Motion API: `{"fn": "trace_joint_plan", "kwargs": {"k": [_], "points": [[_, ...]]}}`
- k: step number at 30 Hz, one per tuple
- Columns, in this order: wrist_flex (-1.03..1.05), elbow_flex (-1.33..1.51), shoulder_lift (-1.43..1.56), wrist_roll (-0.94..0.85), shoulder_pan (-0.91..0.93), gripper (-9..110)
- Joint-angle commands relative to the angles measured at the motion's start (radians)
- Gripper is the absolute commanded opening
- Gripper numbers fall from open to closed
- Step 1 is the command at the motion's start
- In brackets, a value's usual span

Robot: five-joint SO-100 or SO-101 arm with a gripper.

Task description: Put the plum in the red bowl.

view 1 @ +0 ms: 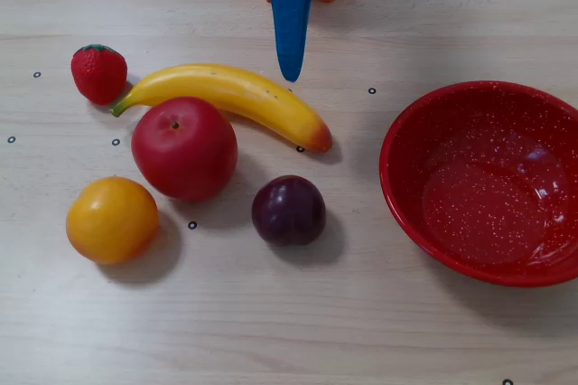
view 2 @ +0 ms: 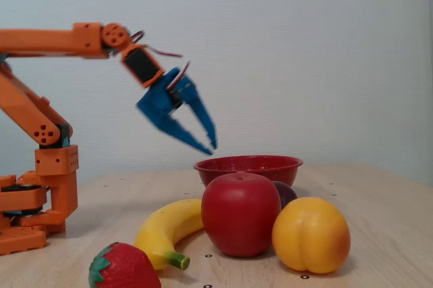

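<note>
The plum (view 1: 288, 211) is small, dark purple and glossy, and lies on the wooden table in front of the banana. In the side fixed view the plum (view 2: 286, 193) is mostly hidden behind the apple. The red bowl (view 1: 433, 132) with white speckles stands empty to the right of the plum, and its rim (view 2: 247, 164) shows behind the fruit. My blue gripper (view 1: 291, 73) hangs in the air above the table behind the banana, well away from the plum. In the side view its fingertips (view 2: 211, 148) meet, and it holds nothing.
A red apple (view 1: 184, 148), a banana (view 1: 230, 96), a strawberry (view 1: 99, 73) and an orange-yellow fruit (view 1: 112, 220) lie left of the plum. The orange arm base (view 2: 40, 193) stands at the left in the side view.
</note>
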Motion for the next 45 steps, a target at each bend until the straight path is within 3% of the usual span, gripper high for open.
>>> {"fn": "trace_joint_plan", "kwargs": {"k": [1, 13, 22, 29, 45], "points": [[0.087, -0.195, -0.074, 0.038, 0.025, 0], [0.495, -0.816, -0.569, 0.028, -0.009, 8], [0.804, -1.270, -0.956, 0.031, -0.043, 34], [0.841, -1.413, -1.140, 0.078, -0.054, 48], [0.828, -1.583, -1.390, 0.106, -0.044, 52]]}}
